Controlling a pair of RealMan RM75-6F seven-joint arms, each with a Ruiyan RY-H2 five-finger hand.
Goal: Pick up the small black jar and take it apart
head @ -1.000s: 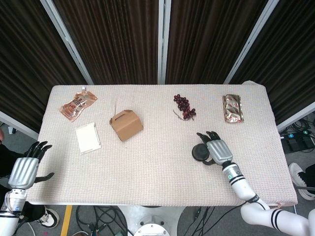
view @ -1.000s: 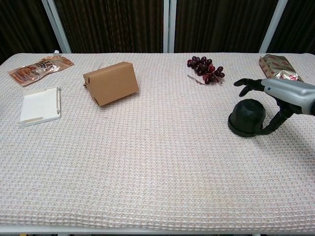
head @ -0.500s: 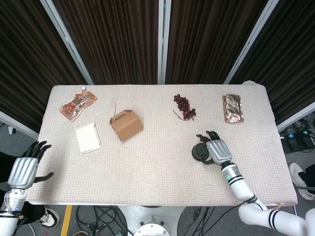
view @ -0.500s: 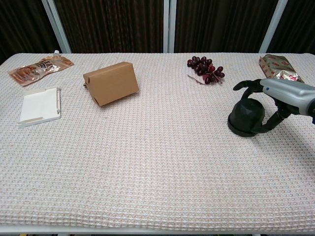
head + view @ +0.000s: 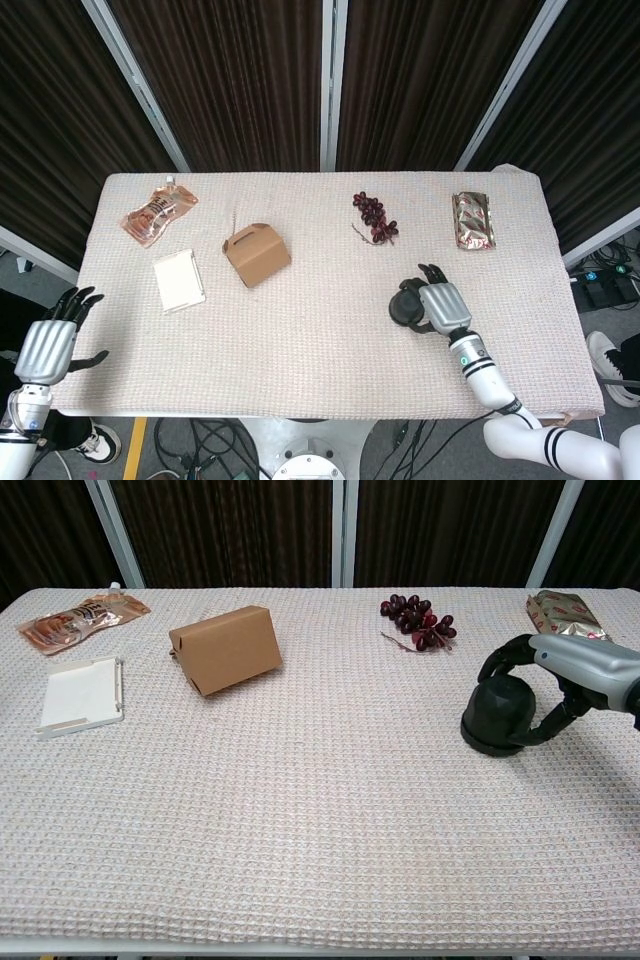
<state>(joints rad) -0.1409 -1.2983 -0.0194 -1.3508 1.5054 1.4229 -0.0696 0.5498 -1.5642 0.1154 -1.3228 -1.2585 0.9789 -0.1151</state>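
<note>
The jar (image 5: 499,718) sits at the right of the chest view, a little above mid-height, upright on the table (image 5: 300,820). It is small, dark and dome-shaped, with a wider rim at the foot; where the lid meets the body cannot be made out.

The right hand (image 5: 560,680) is curled around it from the right: fingers (image 5: 505,655) arch over the top and far side, the thumb hooks at the near side low down. They look to be touching or all but touching, yet the jar rests on the cloth, so this reads as the grasp closing, not a lift. Whether the grip is firm cannot be told.

Next, I judge, comes a steady squeeze and a straight lift, and then the other hand must come across to work the lid.

The left hand (image 5: 46,348) hangs off the lower left table edge in the head view, fingers spread, holding nothing.

Grapes (image 5: 417,621) lie just above the jar, a foil packet (image 5: 562,615) at upper right, a brown box (image 5: 225,647) well to the left.
</note>
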